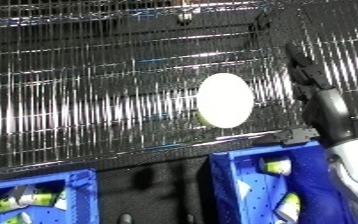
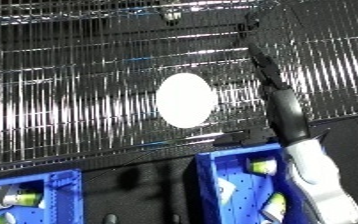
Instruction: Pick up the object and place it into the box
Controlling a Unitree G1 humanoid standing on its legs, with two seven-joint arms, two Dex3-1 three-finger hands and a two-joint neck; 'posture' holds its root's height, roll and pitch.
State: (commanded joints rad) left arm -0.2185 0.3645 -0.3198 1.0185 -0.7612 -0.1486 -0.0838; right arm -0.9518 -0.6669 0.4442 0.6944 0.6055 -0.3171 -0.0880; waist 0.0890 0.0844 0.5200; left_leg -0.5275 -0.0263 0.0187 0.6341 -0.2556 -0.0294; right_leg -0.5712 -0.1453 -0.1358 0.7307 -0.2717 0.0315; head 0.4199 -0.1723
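Observation:
A round object with a white face and a thin green edge stands upright on the wire shelf, its flat end facing up. My right hand reaches up from the lower right, black fingers straight, just to the right of the object. A small gap shows between the hand and the object. The hand is open and holds nothing. Below the shelf's front edge stands a blue bin, directly under the object and the right forearm. The left hand shows in neither view.
Several white and green containers lie in the right blue bin. A second blue bin at the lower left holds more of them. A higher wire shelf runs across the top. Dark floor shows between the bins.

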